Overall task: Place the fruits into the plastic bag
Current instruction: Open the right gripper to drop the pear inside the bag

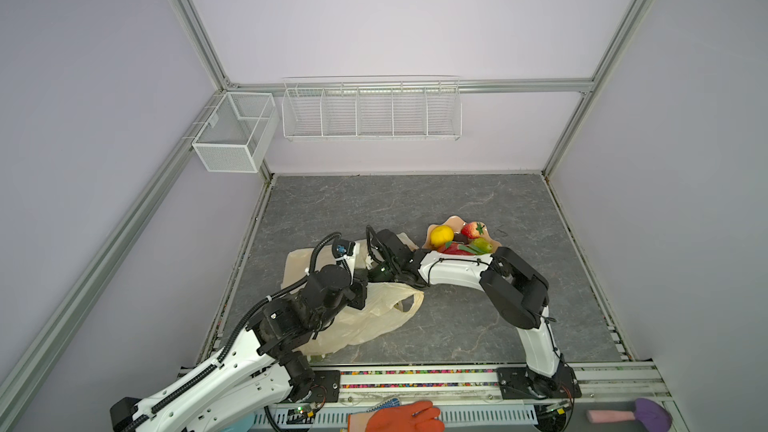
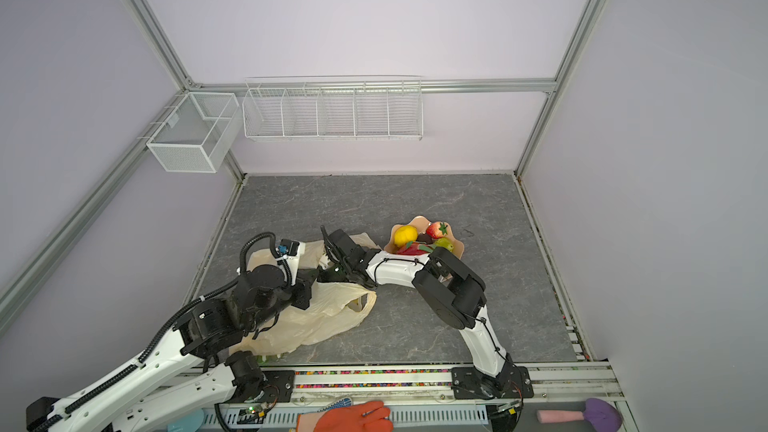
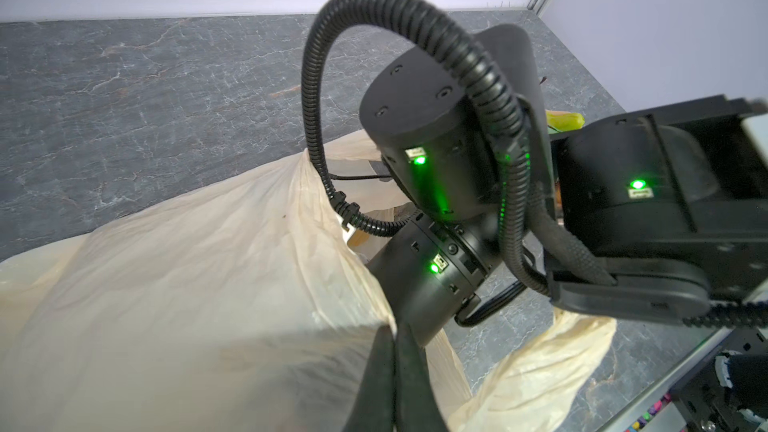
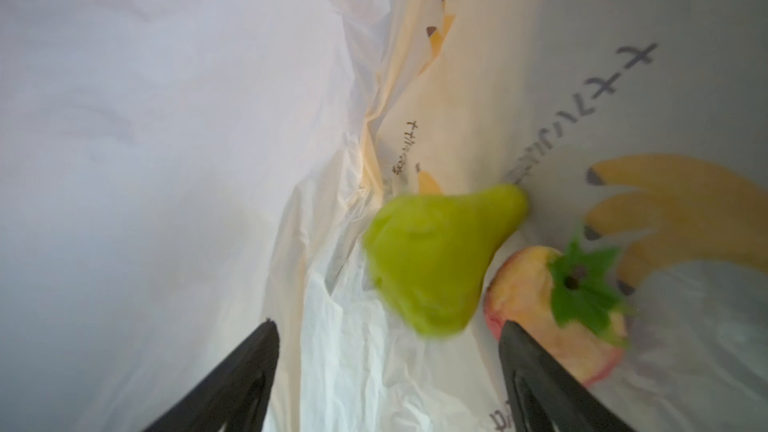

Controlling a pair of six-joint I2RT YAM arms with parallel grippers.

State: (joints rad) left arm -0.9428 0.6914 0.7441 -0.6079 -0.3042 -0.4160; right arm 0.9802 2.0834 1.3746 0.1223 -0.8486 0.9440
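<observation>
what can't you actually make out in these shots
- Green pear, right wrist view: motion-blurred, so resting or falling is unclear.
- Right claw: in both top views hidden by the right arm and plastic bag.
- Left claw: both top views hide it under the left arm.
- Plate: near rim covered by the right arm in both top views.
- Dark piece on it: too small to identify.

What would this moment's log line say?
left end effector: shut on plastic bag | right end effector: open inside bag | green fruit: loose in bag | plate: lemon, strawberry

walls (image 1: 395,14): pale lilac | tabletop (image 1: 415,201): grey marbled | wire rack (image 1: 371,112): white, wall-hung
</observation>
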